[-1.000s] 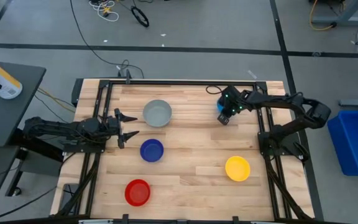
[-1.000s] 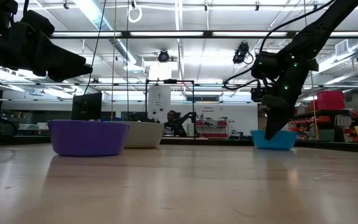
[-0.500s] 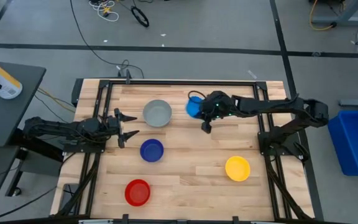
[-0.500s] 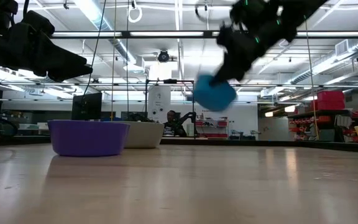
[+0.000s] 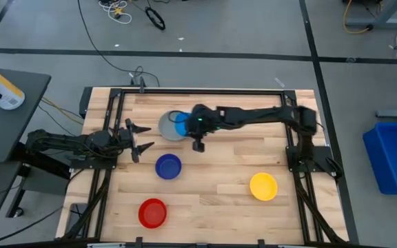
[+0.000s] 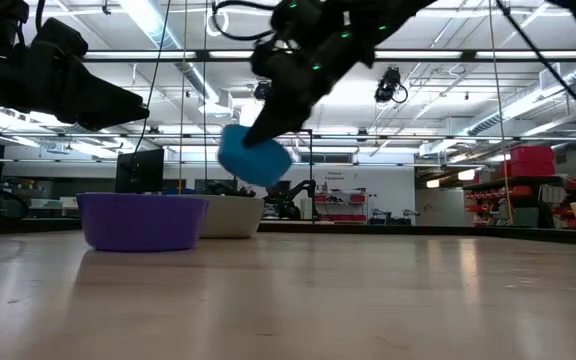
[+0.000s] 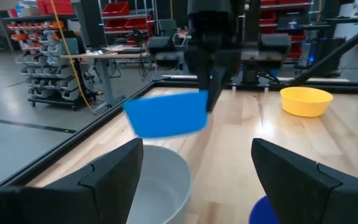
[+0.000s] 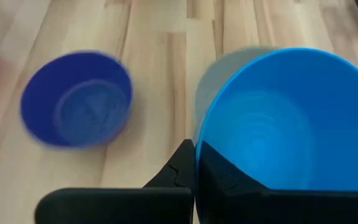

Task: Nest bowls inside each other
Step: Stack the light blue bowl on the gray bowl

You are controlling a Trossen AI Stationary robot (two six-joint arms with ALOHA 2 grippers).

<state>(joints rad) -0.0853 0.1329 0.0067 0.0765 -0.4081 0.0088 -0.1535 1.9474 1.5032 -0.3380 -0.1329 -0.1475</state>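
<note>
So, hanging open and idle at the table's left edge: left gripper. Right gripper pinching the rim of the glossy light blue bowl, holding it tilted, airborne, over the grey bowl.

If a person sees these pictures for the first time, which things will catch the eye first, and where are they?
The eye goes first to the light blue bowl, held in the air by the right gripper, which is shut on its rim, right over the grey bowl at the far side of the table. Next come the bright bowls standing alone on the wood: dark blue in the middle, red at the near edge, yellow to the right. The left gripper waits open beside the grey bowl.
</note>
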